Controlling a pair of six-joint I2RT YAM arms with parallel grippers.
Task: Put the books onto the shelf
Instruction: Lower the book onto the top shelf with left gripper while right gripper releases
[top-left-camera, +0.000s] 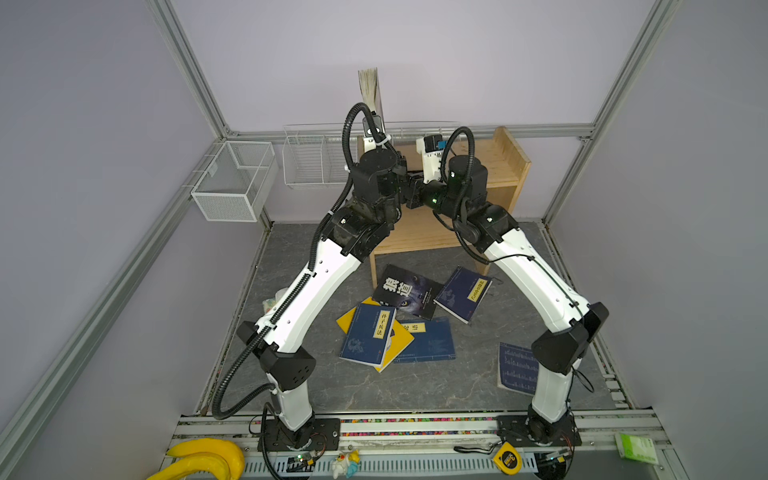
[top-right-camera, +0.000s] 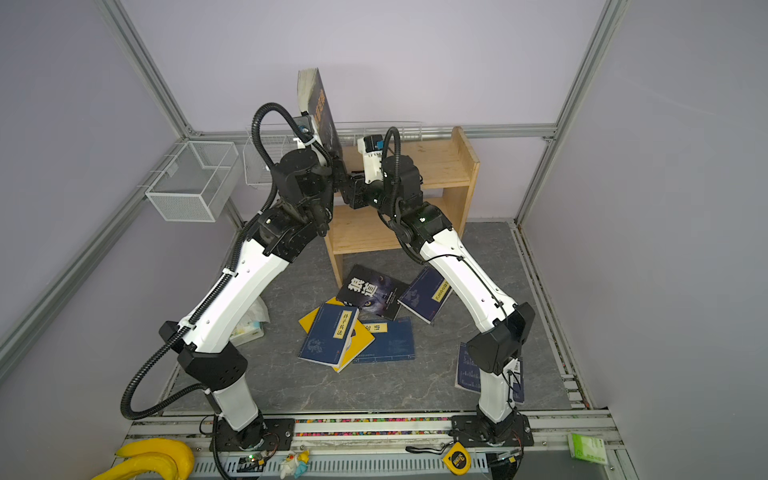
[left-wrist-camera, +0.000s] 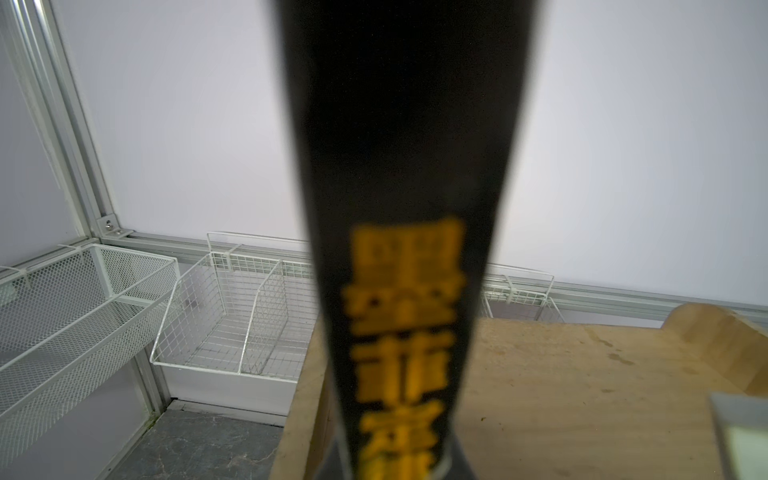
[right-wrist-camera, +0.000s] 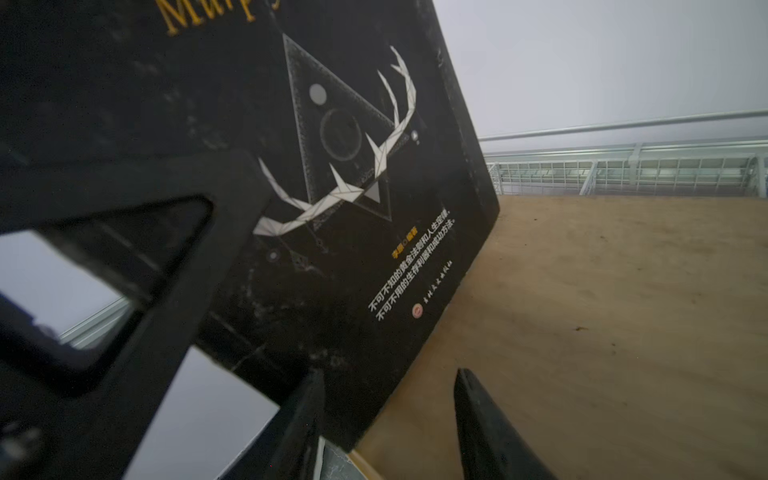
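Pinched black antler-cover paperback (right-wrist-camera: 374, 166) in left gripper (left-wrist-camera: 392, 467), right gripper (right-wrist-camera: 388, 419) spread; needed lowering upright at nine o'clock on light pine shelf (right-wrist-camera: 623, 291).

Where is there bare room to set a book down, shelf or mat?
The shelf top is bare from the upright black book at its left end to the right side panel. The lower tier's visible part is bare. Before the shelf, loose books crowd the mat; its near strip is free.
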